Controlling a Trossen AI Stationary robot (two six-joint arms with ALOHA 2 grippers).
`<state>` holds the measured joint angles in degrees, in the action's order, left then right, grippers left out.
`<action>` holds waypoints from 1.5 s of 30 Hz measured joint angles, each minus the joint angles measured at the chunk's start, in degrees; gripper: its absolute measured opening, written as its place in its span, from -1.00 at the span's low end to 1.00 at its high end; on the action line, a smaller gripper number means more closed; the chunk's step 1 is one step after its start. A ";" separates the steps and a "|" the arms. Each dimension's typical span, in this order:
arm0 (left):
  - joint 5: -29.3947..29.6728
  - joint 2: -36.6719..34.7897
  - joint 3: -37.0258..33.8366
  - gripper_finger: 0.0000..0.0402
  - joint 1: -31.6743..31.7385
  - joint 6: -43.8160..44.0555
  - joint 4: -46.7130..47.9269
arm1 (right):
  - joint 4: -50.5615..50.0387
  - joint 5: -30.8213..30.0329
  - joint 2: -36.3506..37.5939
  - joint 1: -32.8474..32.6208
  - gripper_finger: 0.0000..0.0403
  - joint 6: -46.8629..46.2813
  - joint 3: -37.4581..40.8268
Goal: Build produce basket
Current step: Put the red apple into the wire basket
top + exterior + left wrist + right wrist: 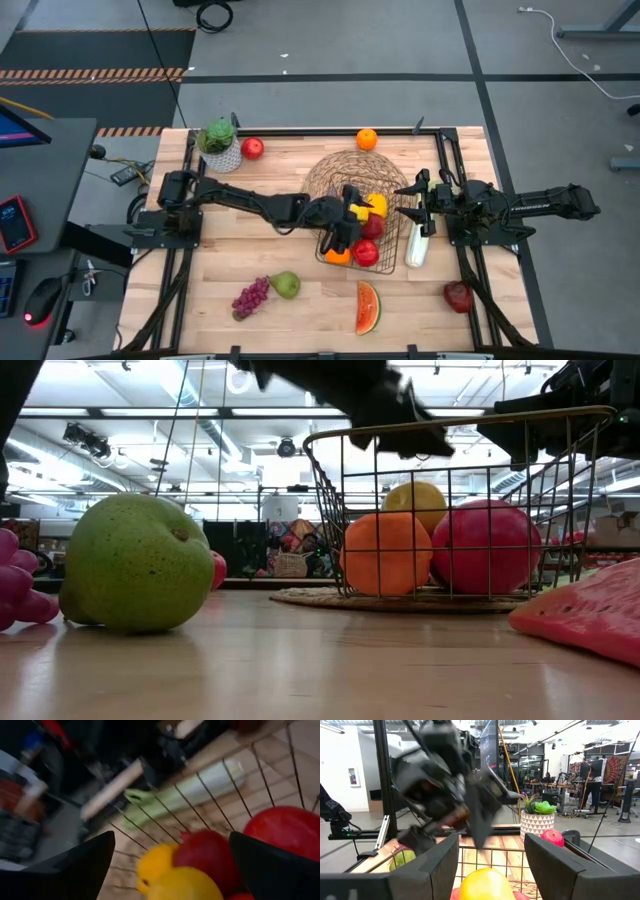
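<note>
The wire basket (392, 240) stands mid-table on a round woven mat (335, 170). It holds yellow pieces (376, 205), red apples (367, 253) and an orange (337, 257). My left gripper (352, 213) hangs open and empty over the fruit in the basket, which shows between its fingers in the left wrist view (172, 840). My right gripper (412, 200) is open and empty just outside the basket's right side, facing it (491, 840). The celery stalk (417, 246) lies on the table by the basket's right wall. The pear (286, 285), grapes (250, 297) and watermelon slice (368, 307) lie near the front edge.
A potted plant (219, 145) and a red apple (252, 148) stand at the far left, and an orange (367, 139) at the far edge. A dark red fruit (459, 296) lies at the front right. Bare wood shows left of the basket.
</note>
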<state>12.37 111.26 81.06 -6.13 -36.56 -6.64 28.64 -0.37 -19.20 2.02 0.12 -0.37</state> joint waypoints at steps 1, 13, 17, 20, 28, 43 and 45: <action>1.82 -0.63 0.02 0.99 -0.76 -1.54 0.11 | 0.00 0.01 0.00 0.00 0.15 0.00 0.01; 16.20 -8.23 0.00 0.99 -7.53 1.76 13.98 | 0.02 0.01 0.00 -0.02 0.15 0.00 0.01; 19.89 -10.51 0.02 0.99 -8.43 8.38 21.54 | 0.01 -0.01 -0.01 0.00 0.15 0.00 0.00; 21.67 -11.68 0.02 0.99 -8.59 13.56 28.27 | 0.01 0.01 0.00 -0.02 0.15 0.00 0.00; 27.02 -12.89 0.02 0.99 -8.29 32.41 48.03 | -0.01 0.01 0.00 -0.01 0.15 0.00 0.00; 31.22 -12.15 -0.02 0.99 0.64 41.29 66.21 | 0.00 0.01 0.00 0.00 0.15 0.00 0.01; 28.99 -12.15 -0.02 0.99 5.08 41.05 66.80 | 0.00 0.00 0.00 0.00 0.15 0.00 0.00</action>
<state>41.36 99.11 81.03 -1.04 4.49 60.16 28.64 -0.37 -19.20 2.02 0.12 -0.37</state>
